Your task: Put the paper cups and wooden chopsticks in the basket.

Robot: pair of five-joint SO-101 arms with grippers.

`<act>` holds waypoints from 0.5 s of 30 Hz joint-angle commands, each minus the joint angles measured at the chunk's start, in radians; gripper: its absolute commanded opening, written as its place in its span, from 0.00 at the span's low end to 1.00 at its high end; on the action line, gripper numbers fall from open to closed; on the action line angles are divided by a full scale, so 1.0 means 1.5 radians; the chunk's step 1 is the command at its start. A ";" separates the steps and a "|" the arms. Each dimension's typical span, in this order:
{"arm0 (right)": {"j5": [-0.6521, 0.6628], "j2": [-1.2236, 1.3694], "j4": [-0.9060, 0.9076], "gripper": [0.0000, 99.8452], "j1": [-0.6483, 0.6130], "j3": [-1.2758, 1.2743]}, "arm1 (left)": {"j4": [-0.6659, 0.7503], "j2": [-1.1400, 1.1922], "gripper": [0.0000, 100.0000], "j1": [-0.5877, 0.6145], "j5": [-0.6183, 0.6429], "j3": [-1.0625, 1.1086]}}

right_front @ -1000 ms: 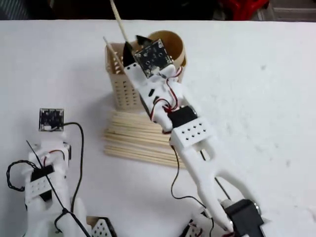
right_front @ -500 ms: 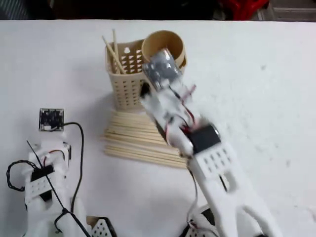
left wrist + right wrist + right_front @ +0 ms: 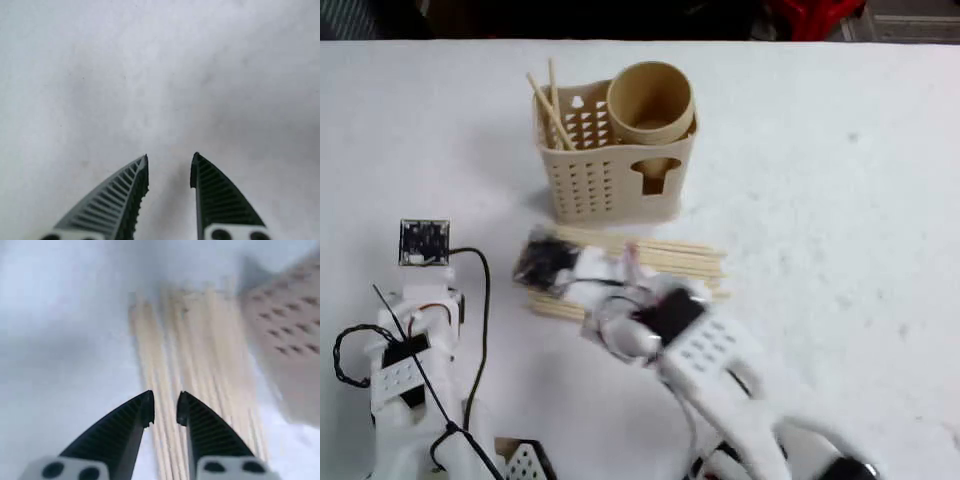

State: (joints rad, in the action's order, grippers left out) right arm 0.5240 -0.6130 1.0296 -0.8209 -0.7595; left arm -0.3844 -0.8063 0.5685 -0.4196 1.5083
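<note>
Black and ribbed, the right gripper (image 3: 165, 407) has its jaws only a narrow gap apart, with nothing between them. It hangs low over the pile of chopsticks (image 3: 200, 350), with the fingertips above sticks on one side of the pile. The jaws close across the sticks, not along them, which suits the pick. To do it well, I would open a little wider, come straight down until the tips straddle one stick or a small bundle, and shut firmly near mid-length so the load does not droop. It then has to be tipped on end before going into the basket.

The pile (image 3: 670, 258) lies flat on the table (image 3: 840, 200), just in front of the basket (image 3: 610, 185) on the side towards the near edge. Its long axis runs roughly parallel to the far edge. The basket stands near the middle of the far edge and holds a paper cup (image 3: 650, 100) and a few standing chopsticks (image 3: 552, 105) pointing up.

By the near left corner, the left gripper (image 3: 169, 165) is slightly parted and empty over bare table.
</note>
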 commanded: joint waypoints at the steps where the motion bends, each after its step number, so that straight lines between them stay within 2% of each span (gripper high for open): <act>1: 0.025 0.158 -0.097 0.17 -0.030 0.005 | 0.007 -0.016 0.15 0.001 -0.005 -0.004; 3: 0.025 0.192 -0.117 0.20 -0.029 0.005 | 0.007 -0.016 0.15 0.001 -0.005 -0.004; 9: 0.019 0.224 -0.139 0.17 -0.029 -0.010 | 0.007 -0.016 0.15 0.001 -0.005 -0.004; 15: 0.019 0.292 -0.217 0.17 -0.028 -0.046 | 0.007 -0.016 0.15 0.001 -0.005 -0.004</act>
State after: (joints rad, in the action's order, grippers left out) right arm 0.5501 -0.2217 0.7656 -0.8577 -0.8239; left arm -0.3844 -0.8063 0.5685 -0.4196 1.5083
